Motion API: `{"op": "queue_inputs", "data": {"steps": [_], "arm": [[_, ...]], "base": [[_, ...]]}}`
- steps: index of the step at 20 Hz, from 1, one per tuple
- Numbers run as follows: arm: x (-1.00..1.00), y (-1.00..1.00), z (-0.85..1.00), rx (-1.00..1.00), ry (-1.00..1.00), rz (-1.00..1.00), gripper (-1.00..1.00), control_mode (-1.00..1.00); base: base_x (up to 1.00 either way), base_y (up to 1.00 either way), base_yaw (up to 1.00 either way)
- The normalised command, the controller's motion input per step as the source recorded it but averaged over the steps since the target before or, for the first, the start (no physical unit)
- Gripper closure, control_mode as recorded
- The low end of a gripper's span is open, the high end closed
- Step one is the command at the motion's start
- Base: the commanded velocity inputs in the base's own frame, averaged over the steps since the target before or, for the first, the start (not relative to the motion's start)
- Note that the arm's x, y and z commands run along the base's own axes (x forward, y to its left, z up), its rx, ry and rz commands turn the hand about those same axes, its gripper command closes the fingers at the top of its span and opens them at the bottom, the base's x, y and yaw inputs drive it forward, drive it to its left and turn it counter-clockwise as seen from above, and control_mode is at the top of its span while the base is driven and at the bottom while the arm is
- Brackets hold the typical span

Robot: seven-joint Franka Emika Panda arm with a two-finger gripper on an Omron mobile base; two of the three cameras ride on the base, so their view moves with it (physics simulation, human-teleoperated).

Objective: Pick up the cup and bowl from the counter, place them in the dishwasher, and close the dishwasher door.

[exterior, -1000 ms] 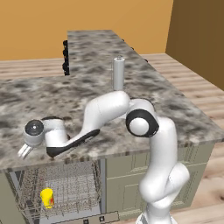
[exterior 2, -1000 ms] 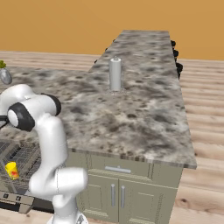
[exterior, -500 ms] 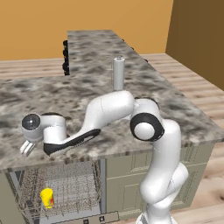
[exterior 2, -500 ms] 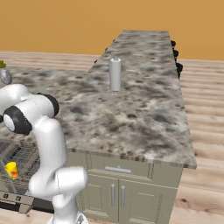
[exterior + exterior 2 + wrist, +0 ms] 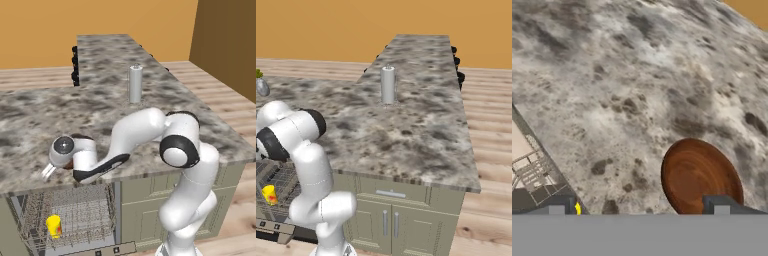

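My pincer (image 5: 639, 202) is spread wide, nothing held, finger tips (image 5: 721, 204) poking up at the bottom of the hand view. The bowl (image 5: 701, 177) sits on the worktop (image 5: 637, 90) right by my one tip, which overlaps its near rim; the other tip is off to the side past the worktop edge, over the open dishwasher. So the bowl is off-centre to the pincer, not between the jaws. Bowl interior is visible, brown wood-grain look, empty.

In the left base view my pincer (image 5: 48, 171) is low at the worktop's front edge, pale fingers barely showing under the wrist. The bowl (image 5: 80, 138) is mostly hidden behind my hand here, only a dark sliver at the wrist; can't tell contact.

Below the edge, the dishwasher (image 5: 65, 215) is open, wire racks showing, and the cup (image 5: 53, 226) stands upright in the rack. The cup (image 5: 269, 194) shows in the right base view too, just left of my arm. A yellow speck in the hand view, probably the cup, is too small to be sure. The dishwasher door (image 5: 90, 248) is down, only its edge showing at the frame bottom.

Farther back, a tall grey cylinder (image 5: 135, 83) stands upright on the worktop, well apart from the bowl. Black knobs (image 5: 75, 65) on the far worktop side, blurry.
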Motion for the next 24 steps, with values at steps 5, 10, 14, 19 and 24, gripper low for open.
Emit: {"op": "queue_inputs", "data": {"steps": [5,10,14,19,24], "arm": [[0.48,-0.1,-0.13,0.07,0.0,0.0,-1.0,-1.0],[0.55,0.01,-0.37,0.0,0.06,0.0,-1.0,-1.0],[0.29,0.34,-0.57,0.0,0.11,0.0,-1.0,-1.0],[0.19,0.45,-0.49,0.0,0.11,0.0,-1.0,-1.0],[0.3,0.16,-0.2,0.0,0.05,0.0,1.0,-1.0]], "base": [[0.0,0.0,0.0],[0.0,0.0,0.0],[0.0,0.0,0.0],[0.0,0.0,0.0],[0.0,0.0,0.0]]}}
